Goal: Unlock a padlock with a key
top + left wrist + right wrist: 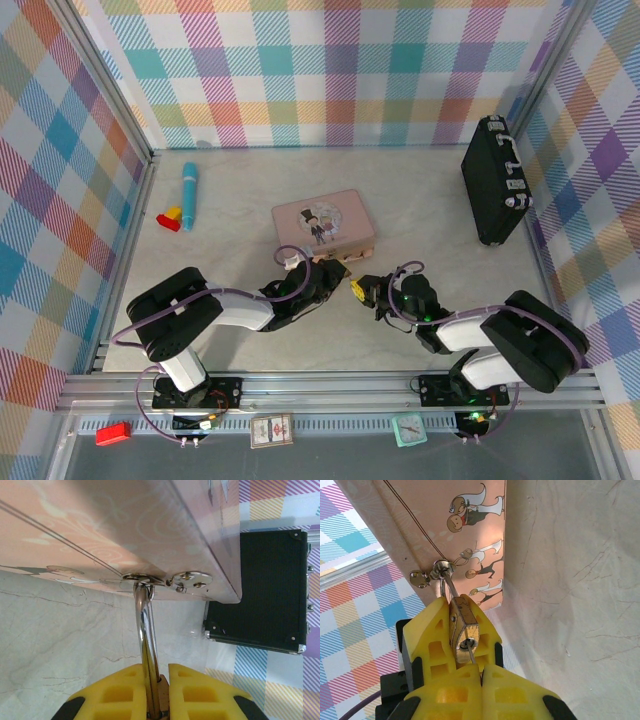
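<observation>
At the tin (470, 530), left hand (159, 676) clamps padlock (463, 625), right hand (481, 674) holds inserted key (472, 654).

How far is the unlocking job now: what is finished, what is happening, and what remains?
Done: the left gripper is clamped on the padlock, which hangs from the hasp of the pink tin. In hand: the right gripper holds the key, its tip at the keyhole; depth unclear. Left: freeing the shackle, which looks open but still through the hasp.
</observation>
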